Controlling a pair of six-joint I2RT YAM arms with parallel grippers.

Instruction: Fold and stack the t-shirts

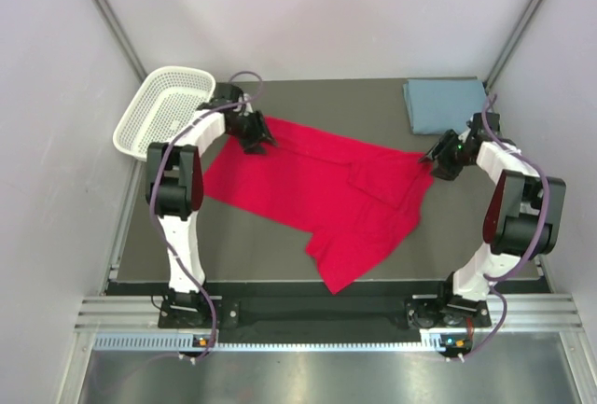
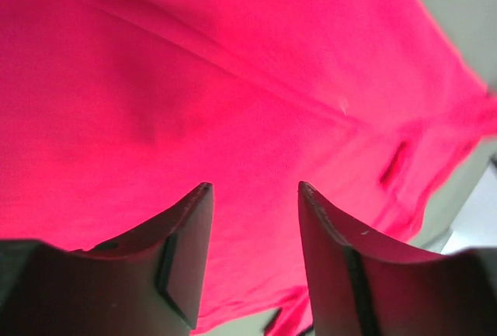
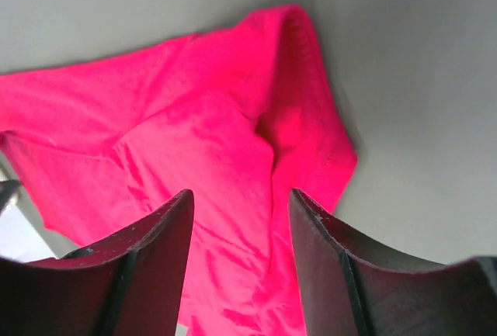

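A bright red t-shirt (image 1: 308, 189) lies spread and rumpled across the middle of the dark table (image 1: 242, 236), with one part folded over near its right edge. A dusty blue-grey t-shirt (image 1: 443, 104) lies folded at the back right corner. My left gripper (image 1: 262, 143) hovers at the red shirt's back left edge. In the left wrist view it (image 2: 255, 187) is open over red cloth (image 2: 194, 80), with nothing pinched. My right gripper (image 1: 431, 163) is at the shirt's right edge. Its jaws (image 3: 241, 192) stand open above a bunched red corner (image 3: 295, 119).
A white mesh basket (image 1: 163, 110) sits tilted over the table's back left corner, close behind the left arm. White walls and metal frame posts close in the sides and back. Bare table (image 3: 411, 80) shows right of the red shirt.
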